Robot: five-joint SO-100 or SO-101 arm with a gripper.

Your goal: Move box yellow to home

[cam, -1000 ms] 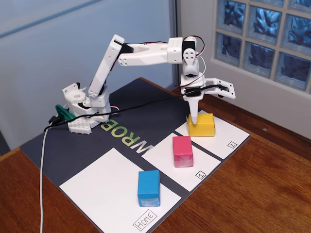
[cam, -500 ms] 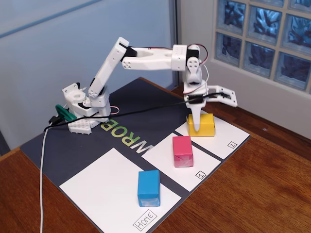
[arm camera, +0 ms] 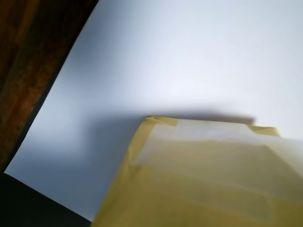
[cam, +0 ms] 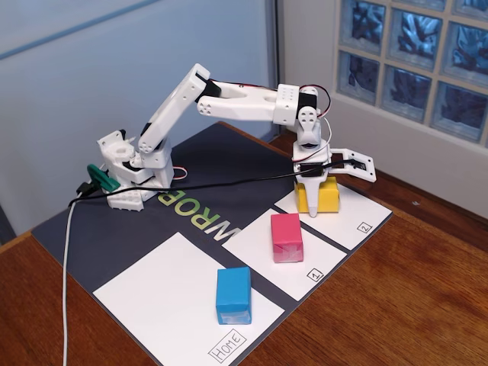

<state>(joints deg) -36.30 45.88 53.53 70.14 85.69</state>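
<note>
Now the gripper [cam: 329,191] straddles the yellow box [cam: 326,197] on sheet "2" [cam: 352,217], fingers spread wide, one fingertip [cam: 313,210] down at its front

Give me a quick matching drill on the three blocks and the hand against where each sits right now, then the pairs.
Things:
1. yellow block
2. pink block
3. blue block
4. hand

Places:
A. on the sheet labelled "Home"
B. on the sheet labelled "1"
C. lowered over the yellow block, one finger down its front face
D. on the sheet labelled "2"

Pairs: 1-D, 2-B, 3-A, 4-C
</note>
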